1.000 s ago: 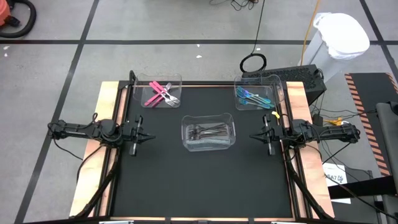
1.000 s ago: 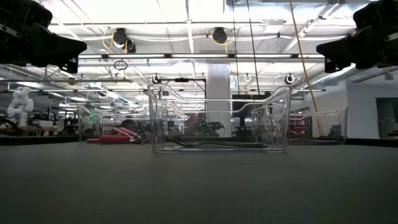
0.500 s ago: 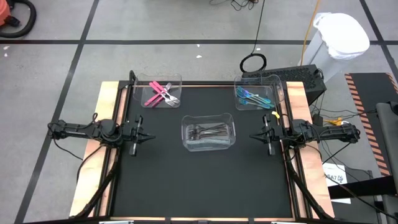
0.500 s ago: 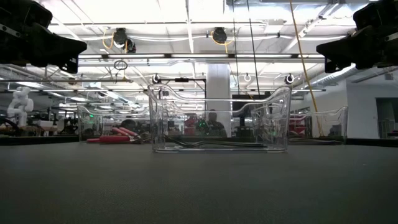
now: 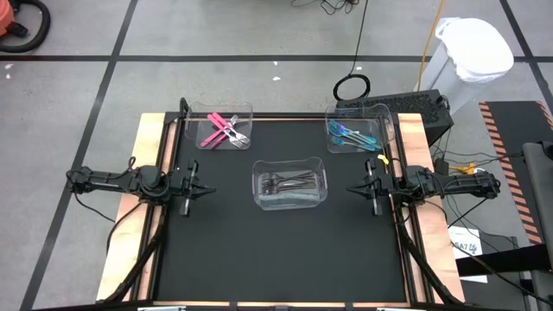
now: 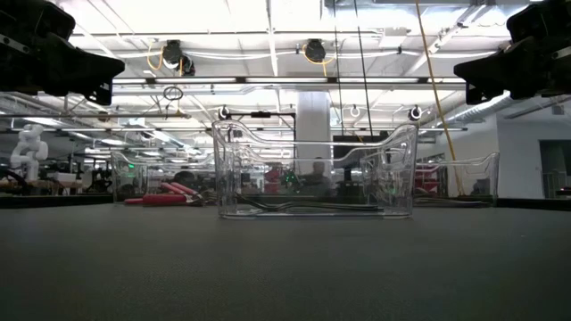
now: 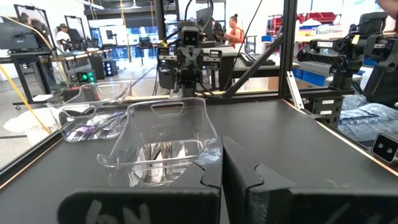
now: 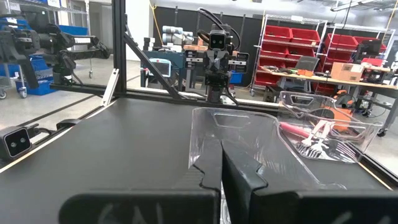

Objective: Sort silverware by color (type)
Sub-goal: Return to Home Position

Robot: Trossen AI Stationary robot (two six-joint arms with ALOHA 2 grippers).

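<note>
The sorting looks complete. The pink-handled pieces (image 5: 223, 131) lie together in the clear bin (image 5: 246, 111) at the table's far-left corner. The blue-teal pieces (image 5: 350, 135) are in a second bin (image 5: 381, 118) at the far-right corner. The grey forks (image 5: 292, 182) are heaped in the middle bin (image 5: 259, 200) near the table's centre, slightly toward the far edge. No loose fork or spoon shows on the dark table (image 5: 276, 259), and from above each bin seems to hold only one colour, though the small pieces are hard to count. The left gripper (image 5: 200, 190) hangs at the left edge, about halfway along it, pointing inward across the table. Its fingers (image 7: 273, 193) are pressed together with nothing between them. The right gripper (image 5: 356, 189) mirrors it at the right edge, closed tip to tip and empty. Both are well apart from every bin. As far as I can judge, nothing is left to sort. All that remains is for the arms to settle at rest, and their symmetrical, drawn-back pose suggests they are already there or nearly so.
</note>
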